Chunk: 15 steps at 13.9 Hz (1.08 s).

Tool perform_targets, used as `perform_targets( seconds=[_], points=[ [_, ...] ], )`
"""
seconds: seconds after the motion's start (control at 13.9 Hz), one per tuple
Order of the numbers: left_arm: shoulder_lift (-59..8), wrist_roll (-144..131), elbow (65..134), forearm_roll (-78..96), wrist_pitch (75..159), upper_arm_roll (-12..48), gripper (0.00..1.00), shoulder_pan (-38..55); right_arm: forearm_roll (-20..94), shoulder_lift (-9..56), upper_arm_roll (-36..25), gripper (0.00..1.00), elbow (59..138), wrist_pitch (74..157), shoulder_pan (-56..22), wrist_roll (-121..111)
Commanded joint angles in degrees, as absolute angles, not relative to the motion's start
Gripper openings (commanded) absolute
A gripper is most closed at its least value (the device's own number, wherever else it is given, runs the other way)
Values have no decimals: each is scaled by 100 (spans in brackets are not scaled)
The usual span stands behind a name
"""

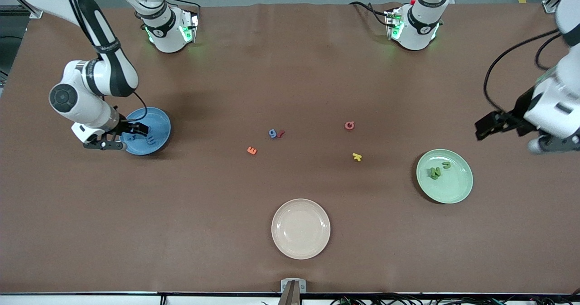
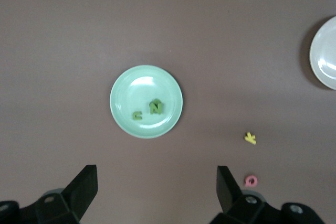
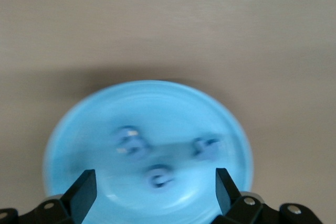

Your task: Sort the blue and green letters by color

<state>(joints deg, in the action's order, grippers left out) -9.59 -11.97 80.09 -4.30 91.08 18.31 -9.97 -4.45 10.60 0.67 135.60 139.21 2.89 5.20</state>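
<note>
Nearest the front camera: round cream-white plate on the brown-covered counter, nothing on it.

Next up, toward the left arm's end: round pale-green plate. Two olive-green chunky letters on it, an "N" and a "u", just beside each other.

Mid-counter, loose pieces, well apart from all plates:
- small yellow "k"
- small orange "E"
- light blue "g", touching or nearly touching a dark red letter that I cannot read
- small pink "Q", farthest of this group

Toward the right arm's end: round blue plate. Three light blue letters lie in it in the right wrist view; too blurred to read. One in the front view looks like an "E".

Right gripper low over the blue plate, fingers spread wide, nothing between them.

Left gripper up in the air over bare counter beside the green plate, at the left arm's end. Fingers wide apart, holding nothing. This arm is moving.

No brand marks or printed labels readable anywhere besides the letter shapes themselves.
</note>
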Motion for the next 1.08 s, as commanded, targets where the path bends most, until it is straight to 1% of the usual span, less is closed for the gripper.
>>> perform_targets(
  seconds=[0.0,0.07,0.22,0.43,0.65,0.79,1.01],
  points=[
    [-432,-923,8278,-202,8781,987,100,-249,86,905,123,100,13299,13527,-516,1438],
    [-265,-923,8410,-193,8676,863,100,-98,175,914,114,100,13193,13526,-867,1859],
    [138,-905,8813,-193,8657,826,100,78,176,1002,123,100,12904,13500,-1500,2965],
    [491,-905,9175,-193,8657,650,100,308,176,1326,114,100,12386,13474,-2449,4741],
    [536,-897,9132,-45,8569,694,100,255,176,1879,106,100,11744,13491,-3188,6358],
    [519,-888,9097,-18,8578,668,100,246,167,2300,105,100,11279,13491,-3497,7474],
    [501,-608,9088,-113,8517,642,100,246,97,2907,97,97,10724,13544,-3901,8645]
  ],
)
